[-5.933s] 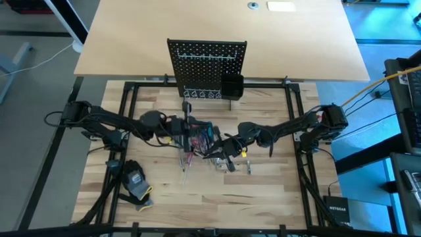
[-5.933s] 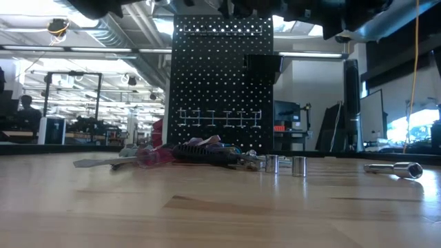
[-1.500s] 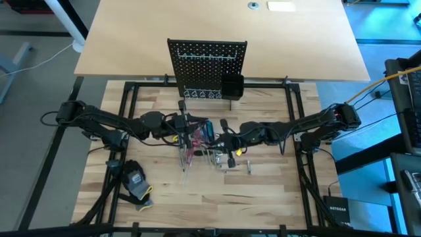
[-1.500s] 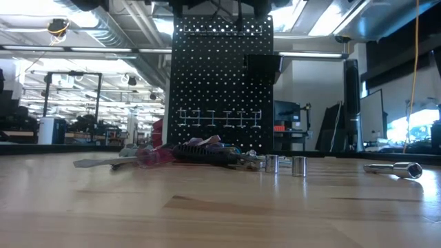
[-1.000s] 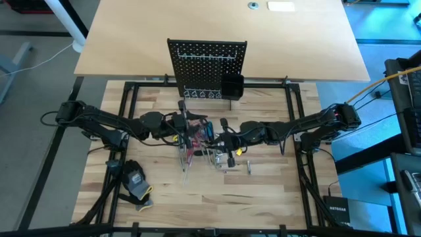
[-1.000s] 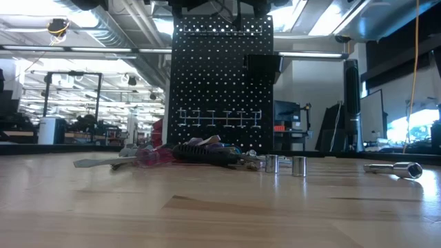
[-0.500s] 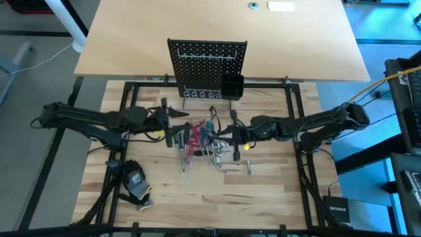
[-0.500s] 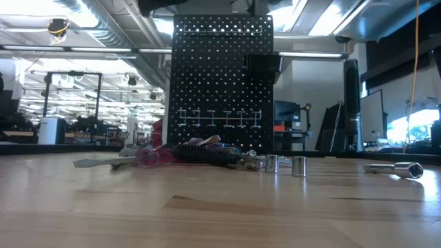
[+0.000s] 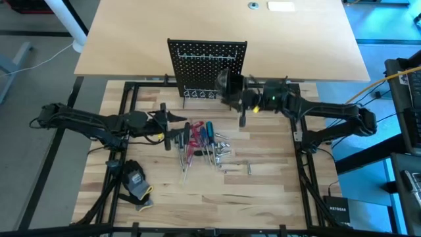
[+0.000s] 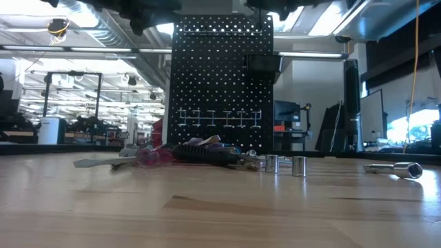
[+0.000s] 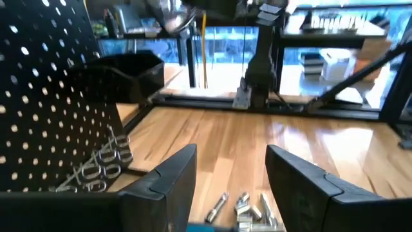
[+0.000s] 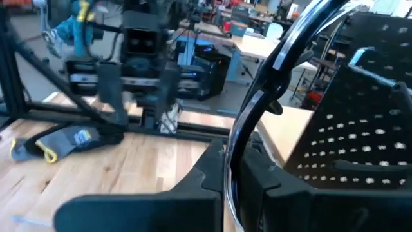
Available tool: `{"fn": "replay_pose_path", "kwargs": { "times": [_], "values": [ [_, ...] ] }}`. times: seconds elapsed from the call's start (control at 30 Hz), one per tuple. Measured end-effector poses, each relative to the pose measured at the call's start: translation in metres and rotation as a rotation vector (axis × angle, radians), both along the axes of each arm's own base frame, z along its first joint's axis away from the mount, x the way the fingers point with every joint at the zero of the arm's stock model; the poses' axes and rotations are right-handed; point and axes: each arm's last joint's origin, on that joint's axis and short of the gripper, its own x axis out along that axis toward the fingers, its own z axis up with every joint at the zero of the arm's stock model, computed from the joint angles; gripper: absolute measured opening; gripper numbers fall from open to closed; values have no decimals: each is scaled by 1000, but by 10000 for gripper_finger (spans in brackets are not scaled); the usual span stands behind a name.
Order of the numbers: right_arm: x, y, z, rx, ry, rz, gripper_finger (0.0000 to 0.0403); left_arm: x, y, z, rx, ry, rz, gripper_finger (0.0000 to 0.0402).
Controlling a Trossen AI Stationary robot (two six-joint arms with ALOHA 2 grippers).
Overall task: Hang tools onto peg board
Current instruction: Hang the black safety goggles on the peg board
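At upper centre of the high view, peg board (image 9: 207, 62) upright at the far edge of the wooden table (image 9: 270, 191), with a small black bin (image 9: 232, 86) on its lower right part. Just in front of that bin, right gripper (image 9: 227, 84), raised above the table. Closed tightly, as seen from the right wrist view (image 12: 235, 175), on a glossy black, partly see-through tool (image 12: 252, 113) rising in a curve between the fingers, close to the perforated panel; exact kind of tool not possible to tell.

At centre left of the high view, left gripper (image 9: 166, 116), near the left side of the pile and apart from it. Fingers (image 11: 172, 175) part open in the left wrist view, nothing between them, only bare wood and some silver bits beyond.

At the middle of the table, the remaining tools (image 9: 200, 141) lying in a loose pile: red, blue and dark handles, with silver bits to the right. Same pile low in the low view (image 10: 196, 153), before the board. At lower left of the high view, a black-and-yellow glove (image 9: 135, 182), well apart from the pile.
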Motion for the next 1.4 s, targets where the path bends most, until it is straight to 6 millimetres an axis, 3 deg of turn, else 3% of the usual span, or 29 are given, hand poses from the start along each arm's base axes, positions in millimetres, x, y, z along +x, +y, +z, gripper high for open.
{"fn": "replay_pose_path", "kwargs": {
  "times": [0.27, 0.7, 1.03, 1.4],
  "values": [
    [-11, -40, 0, 92, -34, -8, 19, 0, 0, -1, 0, -7, 0, 175],
    [8, -49, -12, 99, -65, 26, 18, 0, 0, 0, 1, -11, 1, 175],
    [5, -53, -11, 73, -66, -8, 19, 0, 0, -1, 0, -3, 1, 175],
    [-5, -73, -14, 110, -47, -42, 19, 0, 0, 0, -7, -14, 2, 175]
  ]
}}
